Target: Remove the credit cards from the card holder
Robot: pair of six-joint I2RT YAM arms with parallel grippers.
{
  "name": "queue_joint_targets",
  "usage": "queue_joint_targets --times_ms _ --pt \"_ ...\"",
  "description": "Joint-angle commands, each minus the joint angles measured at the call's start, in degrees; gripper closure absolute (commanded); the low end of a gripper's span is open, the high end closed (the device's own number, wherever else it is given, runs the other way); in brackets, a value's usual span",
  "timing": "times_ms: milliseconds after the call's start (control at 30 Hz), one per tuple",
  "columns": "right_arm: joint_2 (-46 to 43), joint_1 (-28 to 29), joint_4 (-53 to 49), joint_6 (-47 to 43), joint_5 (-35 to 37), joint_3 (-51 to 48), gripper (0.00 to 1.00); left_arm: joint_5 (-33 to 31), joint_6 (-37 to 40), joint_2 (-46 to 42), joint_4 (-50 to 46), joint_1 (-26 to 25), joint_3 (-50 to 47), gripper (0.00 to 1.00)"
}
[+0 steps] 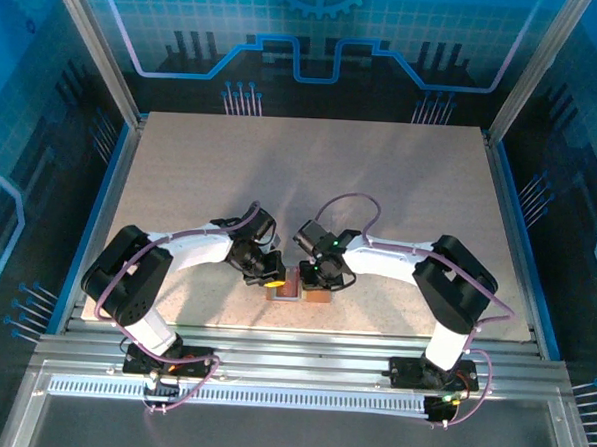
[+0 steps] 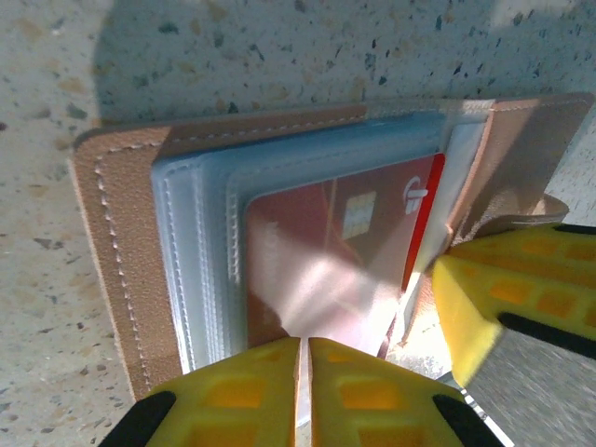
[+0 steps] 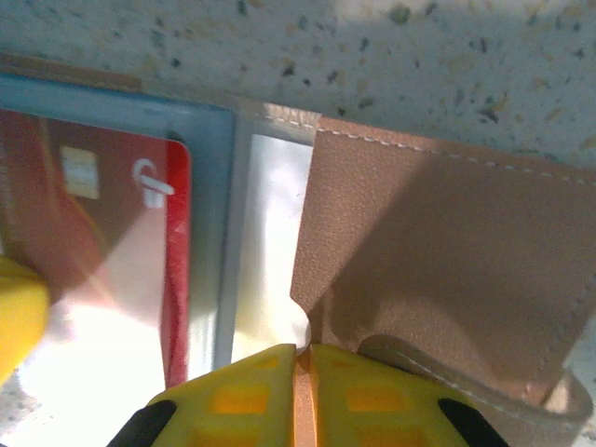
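Yellow-padded and closest to the lens, the left tool [image 2: 304, 346] is clenched at the 6 o'clock edge of the open tan-brown leather card holder [image 2: 116, 233]. Whether it pinches a clear plastic sleeve [image 2: 200, 251] or nothing, we cannot tell. The right tool [image 3: 304, 358] is clamped on the brown flap of the holder, with a strip of leather showing between its pads.

From above, the holder lies on the speckled bench [image 1: 311, 174] toward 6 o'clock, between the two tools. One glossy red credit card with a chip [image 2: 326, 261] sits inside the top sleeve. We cannot tell whether more cards lie behind it.

We judge the card light, thin, stiff and slick, and the sleeve likely to cling to it. The holder looks soft and light, so it should slide or fold unless pinned. In the left wrist view a brighter red strip at the card's 3 o'clock side seems to be clear of the plastic. We would pinch that edge, flat across both faces, and draw the card along its plane toward 3 o'clock.
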Motion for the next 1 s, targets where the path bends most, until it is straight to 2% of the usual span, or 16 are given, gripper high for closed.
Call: queue_joint_targets --times_ms 0,300,633,833,967 --pt "1.85 -0.61 0.47 0.67 -0.08 -1.98 0.88 -1.43 1.01 -0.54 -1.75 0.60 -1.45 0.89" --pt "-2.33 -0.54 -0.48 0.74 -0.34 -1.33 0.89 -1.28 0.44 -2.48 -2.51 0.71 -0.25 0.86" --pt "-6.31 -1.12 4.84 2.27 -5.26 -1.88 0.89 0.14 -0.43 -4.66 -2.16 1.42 0.43 0.84" --pt "-11.31 -0.64 7.10 4.49 -5.36 -2.19 0.80 1.29 -0.39 -3.11 -1.36 1.97 0.09 0.84" --pt "-11.44 -0.09 7.74 5.24 -6.41 -1.08 0.80 1.52 -0.44 -2.29 -0.44 2.13 -0.49 0.85"
